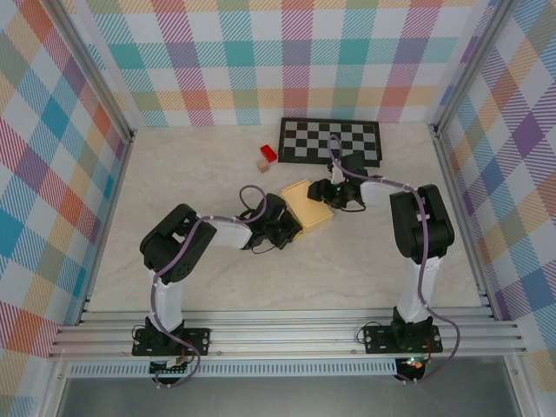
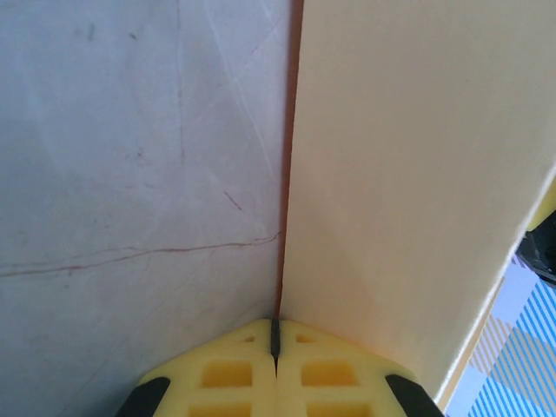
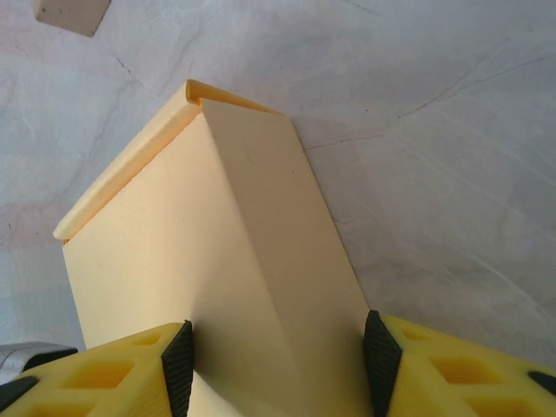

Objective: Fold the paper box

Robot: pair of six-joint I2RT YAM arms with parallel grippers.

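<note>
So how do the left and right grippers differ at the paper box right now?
Left gripper: fingers pressed together at the edge of the paper box. Right gripper: fingers apart, straddling the box's end, pads against both sides. Left reaches from the near-left, right from the far-right. Both have yellow fingers.

Thin yellow-orange card paper box (image 1: 309, 205), part-folded into flat rectangular form, lies on desk (image 1: 174, 174) near black-and-white checkerboard mat (image 1: 330, 142), below mat's left end, skewed vs. mat's edges. One panel angled up w/ narrow folded lip.
</note>
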